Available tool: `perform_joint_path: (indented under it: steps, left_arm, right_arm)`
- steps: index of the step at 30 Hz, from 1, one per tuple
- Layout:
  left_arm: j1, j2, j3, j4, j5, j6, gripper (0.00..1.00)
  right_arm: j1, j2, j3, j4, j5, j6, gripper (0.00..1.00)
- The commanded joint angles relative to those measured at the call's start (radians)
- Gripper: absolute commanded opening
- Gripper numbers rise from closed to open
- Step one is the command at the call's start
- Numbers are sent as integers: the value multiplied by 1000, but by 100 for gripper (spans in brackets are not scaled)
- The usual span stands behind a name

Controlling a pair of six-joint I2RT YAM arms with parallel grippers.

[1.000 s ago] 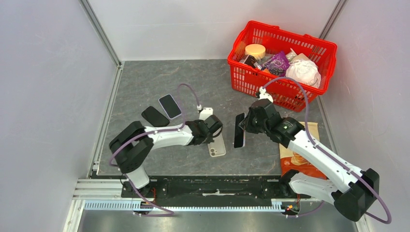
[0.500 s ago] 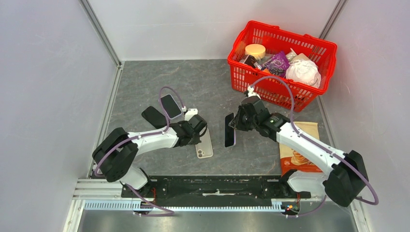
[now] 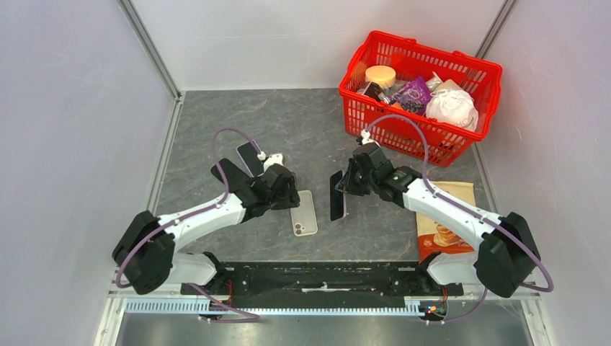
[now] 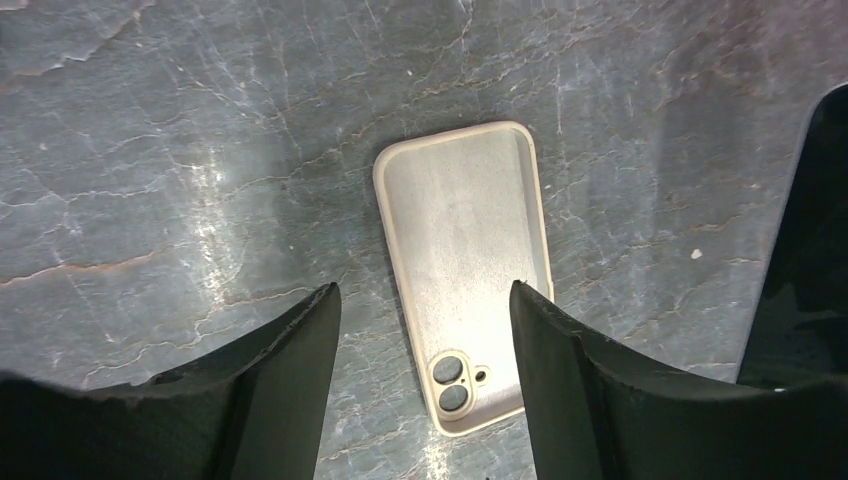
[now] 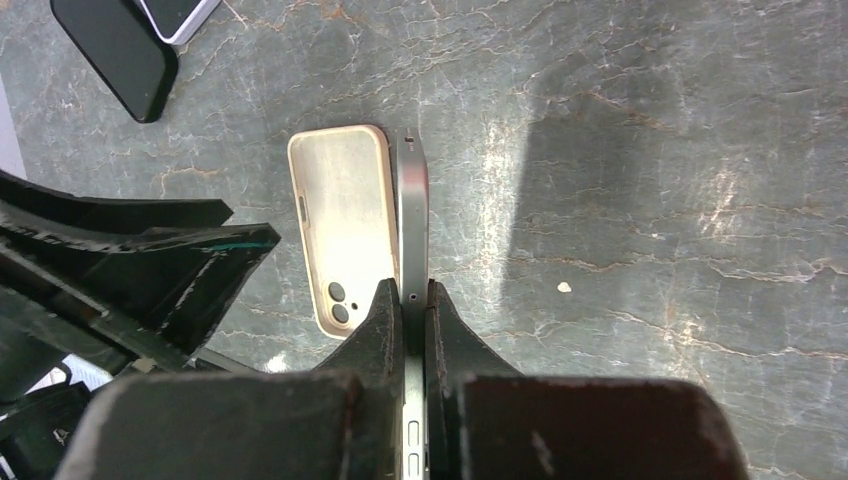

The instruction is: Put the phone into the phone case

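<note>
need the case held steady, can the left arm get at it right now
Probably yes. The left tool is open and poised right over the case, with nothing between them. The phone, pinched on edge in the right tool, stands beside the case, not over it.

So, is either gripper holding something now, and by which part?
The right gripper holds the phone, pinched across its two flat faces near one end. The left gripper is open above the case, holding nothing.
</note>
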Motion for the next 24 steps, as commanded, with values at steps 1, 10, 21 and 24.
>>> perform_joint_path:
  steps: [1,10,21,24]
  left_arm:
    - [36,-91,-36,13,23,15,70]
    - [139,-178,-146,2,62,-27,59]
    - [171,-167,-206,49,122,-28,35]
    - [171,-146,-207,68,137,-26,30]
  right_arm:
    - [12,30,73,73,-54,5,0]
    - [104,162,149,141,-93,20,0]
    - [154,281,182,225,-190,53,0]
    - [163,296,166,255,-186,73,0]
